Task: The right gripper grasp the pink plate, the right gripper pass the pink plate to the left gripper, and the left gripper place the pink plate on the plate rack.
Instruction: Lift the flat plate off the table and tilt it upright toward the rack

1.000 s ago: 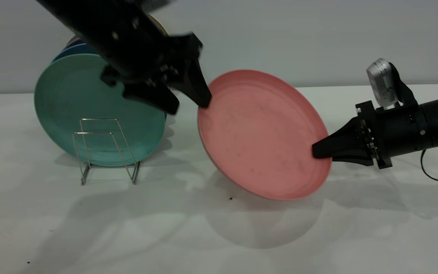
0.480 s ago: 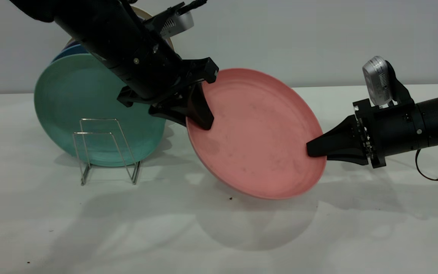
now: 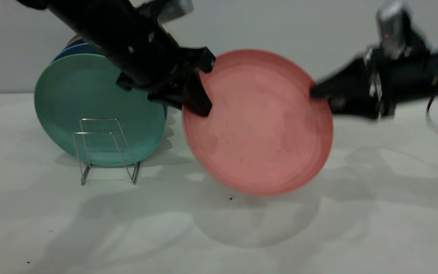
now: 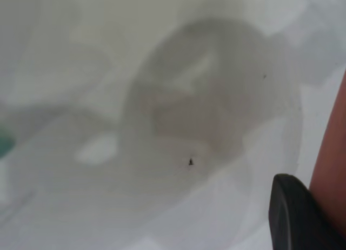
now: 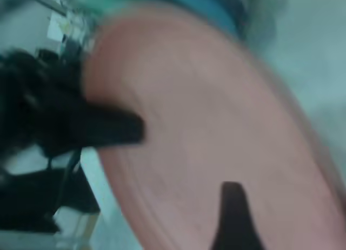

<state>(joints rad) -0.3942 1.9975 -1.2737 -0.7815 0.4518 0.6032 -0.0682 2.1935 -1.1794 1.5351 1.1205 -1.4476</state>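
Since half a second ago the pink plate (image 3: 259, 121) has risen and tipped more upright, and the right gripper (image 3: 314, 91) has swung up with it, now at the plate's upper right rim. The plate hangs in the air over the middle of the tabletop (image 3: 356, 228), clear of it, face toward the front edge. The left gripper (image 3: 200, 108) has its fingers clamped on the plate's left rim; the right gripper's fingers are opening at the opposite rim. The rack (image 3: 107, 150) stands near the left edge, holding a teal plate (image 3: 74, 99).
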